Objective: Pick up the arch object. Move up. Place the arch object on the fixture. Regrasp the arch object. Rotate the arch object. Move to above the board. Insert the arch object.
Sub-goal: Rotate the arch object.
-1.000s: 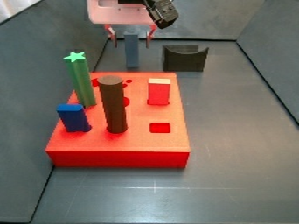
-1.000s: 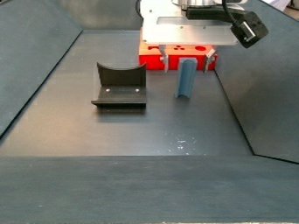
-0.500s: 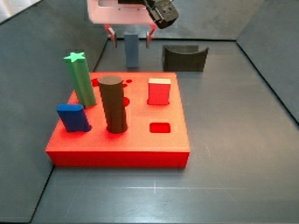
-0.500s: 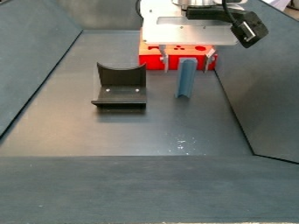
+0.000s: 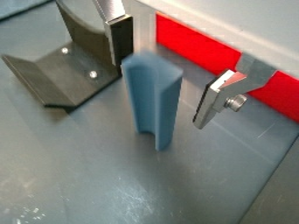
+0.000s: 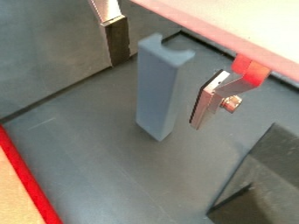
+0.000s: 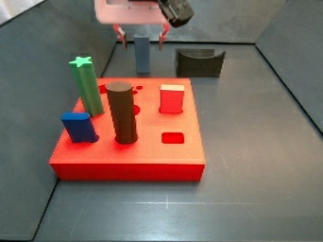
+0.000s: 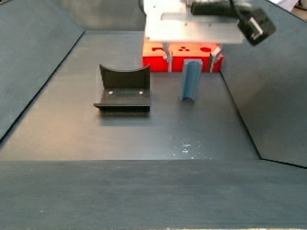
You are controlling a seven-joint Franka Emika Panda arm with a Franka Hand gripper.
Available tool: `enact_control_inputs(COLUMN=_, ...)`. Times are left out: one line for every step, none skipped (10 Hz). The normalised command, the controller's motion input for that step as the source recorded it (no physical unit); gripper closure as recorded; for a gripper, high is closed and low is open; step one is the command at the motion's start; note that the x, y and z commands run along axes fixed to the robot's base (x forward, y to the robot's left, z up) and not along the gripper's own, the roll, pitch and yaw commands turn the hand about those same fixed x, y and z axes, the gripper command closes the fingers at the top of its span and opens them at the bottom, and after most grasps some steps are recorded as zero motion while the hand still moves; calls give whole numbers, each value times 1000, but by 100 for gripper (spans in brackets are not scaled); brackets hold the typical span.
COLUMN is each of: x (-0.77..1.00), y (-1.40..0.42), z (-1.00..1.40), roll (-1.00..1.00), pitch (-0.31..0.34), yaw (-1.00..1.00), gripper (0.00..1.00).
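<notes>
Two silver fingers (image 5: pixel 218 98) of the open end effector (image 6: pixel 158 63) flank the upright arch object (image 5: pixel 153 102), apart from it, standing on the floor beside the fixture (image 8: pixel 122 88).

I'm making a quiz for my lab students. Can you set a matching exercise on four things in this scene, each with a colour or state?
Things:
1. arch object
2. fixture
3. board
4. gripper

States:
a. red, bearing pegs
b. open, its fingers either side of the upright block
c. slate-blue, standing on the floor
d. dark, nothing resting on it

Pairs: 1-c, 2-d, 3-a, 4-b
</notes>
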Motion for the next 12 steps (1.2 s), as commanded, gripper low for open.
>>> enact_control_inputs(x=-28, y=9, z=917, roll=-219, pitch=40, yaw=-23, gripper=0)
enact_control_inputs(x=-25, y=15, z=813, roll=-212, pitch=53, yaw=-28, gripper=0)
enact_control_inputs(x=-14, y=20, z=643, roll=-202, pitch=63, yaw=-35, gripper=0)
enact_control_inputs(x=-8, y=25, z=399, roll=-188, pitch=65, yaw=-45, gripper=0)
enact_control_inputs(x=0, y=0, z=0, roll=-14, pitch=6, yaw=1000, gripper=0)
enact_control_inputs(x=11, y=-3, z=-108, roll=-13, pitch=6, yaw=1000, gripper=0)
enact_control_inputs(x=43, y=-21, z=-123, roll=-12, pitch=4, yaw=1000, gripper=0)
enact_control_inputs(x=48, y=-14, z=-83, roll=-12, pitch=3, yaw=1000, gripper=0)
enact_control_inputs(x=45, y=-11, z=-56, roll=-13, pitch=2, yaw=1000, gripper=0)
enact_control_inputs(x=40, y=-9, z=-45, roll=-13, pitch=2, yaw=1000, gripper=0)
enact_control_inputs(x=42, y=-8, z=-38, roll=-14, pitch=1, yaw=1000, gripper=0)
enact_control_inputs(x=42, y=-7, z=-37, roll=-14, pitch=1, yaw=1000, gripper=0)
